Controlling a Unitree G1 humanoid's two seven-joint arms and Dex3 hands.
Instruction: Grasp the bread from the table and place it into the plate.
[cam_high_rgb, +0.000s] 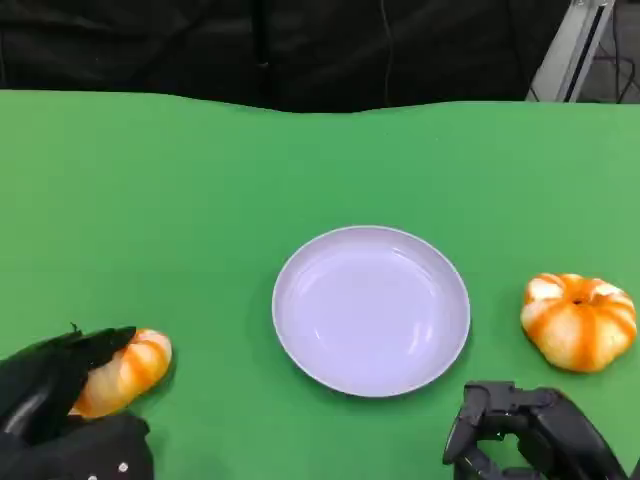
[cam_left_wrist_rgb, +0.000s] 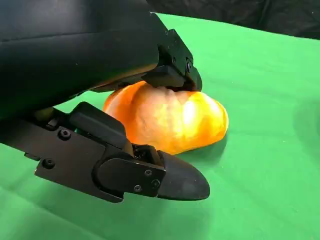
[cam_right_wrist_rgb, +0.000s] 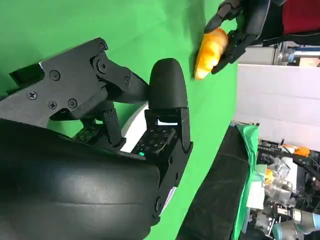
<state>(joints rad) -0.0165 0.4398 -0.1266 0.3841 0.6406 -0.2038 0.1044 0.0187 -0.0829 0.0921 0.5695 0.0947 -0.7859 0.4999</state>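
My left hand (cam_high_rgb: 55, 395) is open around the oblong orange-and-white bread (cam_high_rgb: 128, 370), long axis slanting toward the round white plate (cam_high_rgb: 371, 310); my right hand (cam_high_rgb: 525, 435) is curled, holding nothing.

No text, label, brand, number or sign can be read anywhere in these views.

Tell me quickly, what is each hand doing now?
Left hand: fingers open around the bread, which rests on the table.
Right hand: holds nothing, fingers curled in.
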